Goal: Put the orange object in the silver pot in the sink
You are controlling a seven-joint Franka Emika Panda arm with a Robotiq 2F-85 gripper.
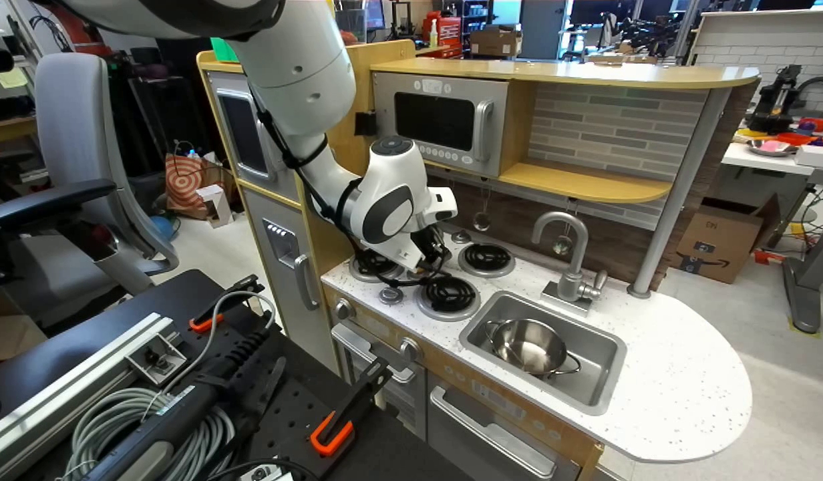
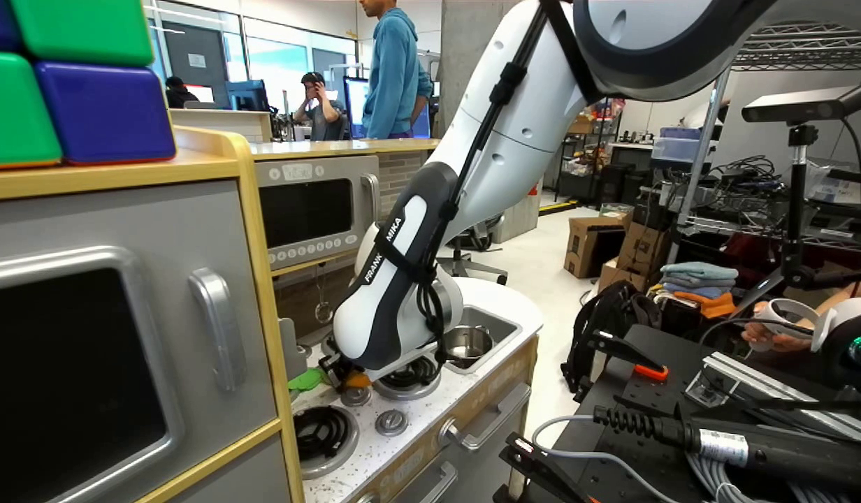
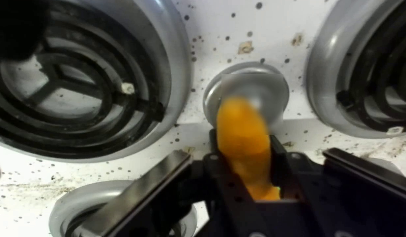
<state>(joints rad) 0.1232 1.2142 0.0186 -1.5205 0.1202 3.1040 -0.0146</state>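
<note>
My gripper (image 3: 244, 144) pinches the orange object (image 3: 243, 128) across its width, likely for secure carry; silver pot (image 1: 528, 346) sits right, in sink (image 1: 590, 381), presumably to receive it.

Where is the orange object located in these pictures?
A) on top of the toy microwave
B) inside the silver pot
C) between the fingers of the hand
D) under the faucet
C: in the wrist view, the orange object sits between the dark fingers of the hand, one on each side of it.
</note>
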